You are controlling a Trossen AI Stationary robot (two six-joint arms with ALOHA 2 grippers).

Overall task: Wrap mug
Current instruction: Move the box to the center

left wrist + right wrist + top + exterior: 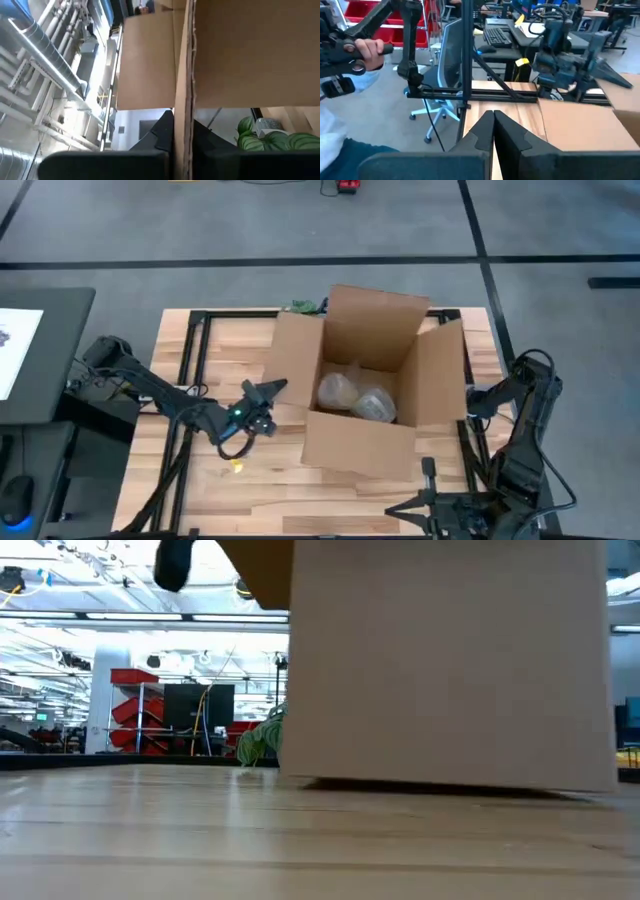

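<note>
The left gripper (pixel 272 388) is clenched on the edge of a side flap (pixel 183 60) of the cardboard box (pixel 360 445); in the left wrist view the thin cardboard edge is seen running straight between the two dark fingers (pixel 165 131). Just past that flap lies the open inside of the box, where two pale, wrapped bundles (pixel 356 397) rest side by side on the bottom, touching each other. The mug cannot be picked out as such; only these bundles are seen in the box. Beyond the gripper, at the far corner of the box, a green leafy bunch (pixel 303 307) lies on the table (pixel 250 500). Nearer the arm, a small yellow tag hangs on its cable, well apart from the box.

The right gripper (pixel 428 471) is held near the table's front edge, just in front of the box's front wall, with its fingers (pixel 482 131) pressed together on nothing. Past it, beyond the table frame, a person's hand (pixel 367 50) is seen on a dark handle. No lettering on the box or elsewhere can be read.
</note>
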